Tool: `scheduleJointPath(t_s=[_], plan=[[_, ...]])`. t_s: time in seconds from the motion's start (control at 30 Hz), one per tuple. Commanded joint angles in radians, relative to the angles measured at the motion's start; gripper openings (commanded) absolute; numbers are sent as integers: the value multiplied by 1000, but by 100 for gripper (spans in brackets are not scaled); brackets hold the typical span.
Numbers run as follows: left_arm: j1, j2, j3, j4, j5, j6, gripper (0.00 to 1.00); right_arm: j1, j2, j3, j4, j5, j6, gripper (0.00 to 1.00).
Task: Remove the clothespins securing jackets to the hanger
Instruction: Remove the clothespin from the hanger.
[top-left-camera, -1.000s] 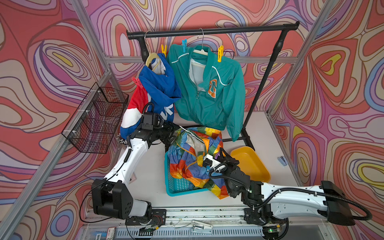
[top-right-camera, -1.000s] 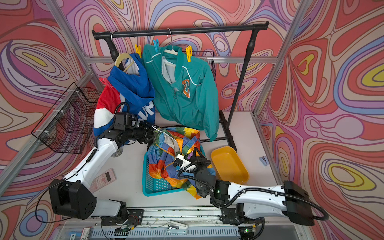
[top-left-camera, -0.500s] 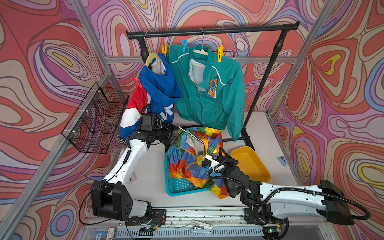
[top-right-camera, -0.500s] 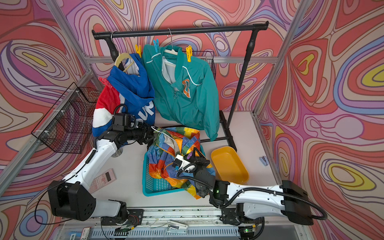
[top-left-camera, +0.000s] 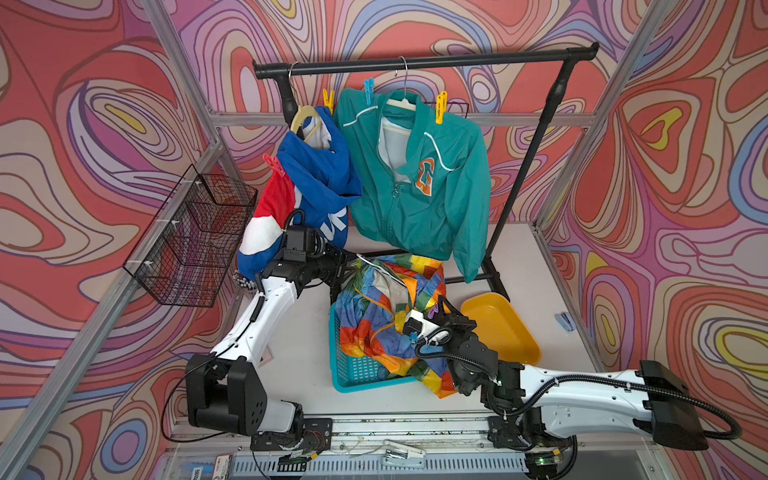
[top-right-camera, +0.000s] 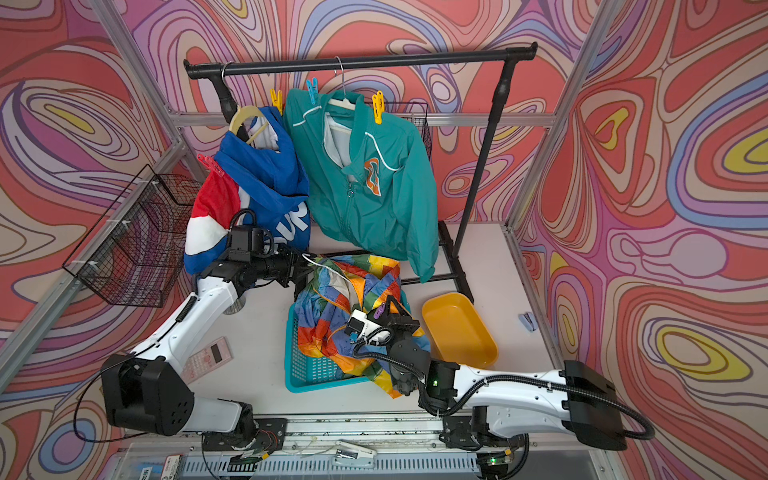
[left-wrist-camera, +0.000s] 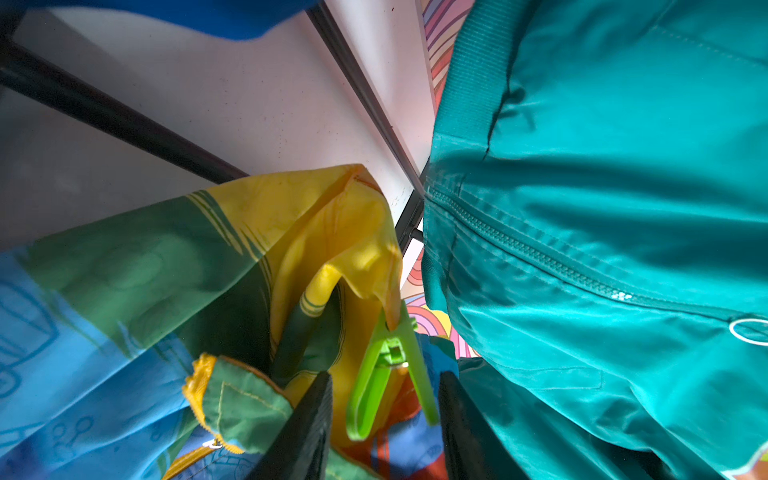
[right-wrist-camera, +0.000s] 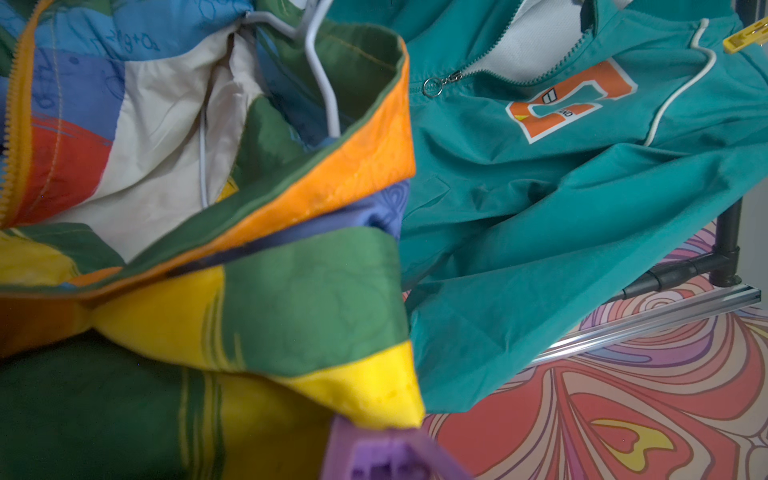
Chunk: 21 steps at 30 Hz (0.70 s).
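The rainbow patchwork jacket (top-left-camera: 382, 316) lies heaped in a teal basket (top-left-camera: 353, 370) with a white wire hanger (right-wrist-camera: 320, 70) inside it. A green clothespin (left-wrist-camera: 390, 374) is clipped on its yellow fold. My left gripper (left-wrist-camera: 384, 419) straddles the pin's handles, jaws open; one finger (left-wrist-camera: 457, 415) touches a handle, the other finger (left-wrist-camera: 307, 424) stands apart. My right gripper (top-left-camera: 440, 309) is shut on a purple clothespin (right-wrist-camera: 390, 457) at a yellow corner of the same jacket. The blue jacket (top-left-camera: 316, 178) and teal jacket (top-left-camera: 419, 183) hang on the rack, pinned with yellow (top-left-camera: 440, 107), blue (top-left-camera: 368, 89) and red (top-left-camera: 274, 164) clothespins.
A black rack bar (top-left-camera: 436, 64) spans the back, and its foot bars run along the table behind the basket. A yellow tray (top-left-camera: 498, 328) sits right of the basket. A black wire basket (top-left-camera: 195, 241) hangs on the left frame. A pink calculator (top-right-camera: 210, 357) lies near the left arm.
My left gripper's jaws have drawn closer together around the green clothespin. The right gripper has stayed shut and hardly moved.
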<state>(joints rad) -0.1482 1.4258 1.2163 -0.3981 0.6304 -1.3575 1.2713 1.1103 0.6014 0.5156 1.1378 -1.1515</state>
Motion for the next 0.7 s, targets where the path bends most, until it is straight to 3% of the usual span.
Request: scheduleJointPath(t_s=[0.0,0.67], plan=[[13,10,-11,25,11,-22,40,7,-15,5,32,8,3,0],[21,14,-42,70,20,-50,17,6,-10,14,32,4,-4,0]])
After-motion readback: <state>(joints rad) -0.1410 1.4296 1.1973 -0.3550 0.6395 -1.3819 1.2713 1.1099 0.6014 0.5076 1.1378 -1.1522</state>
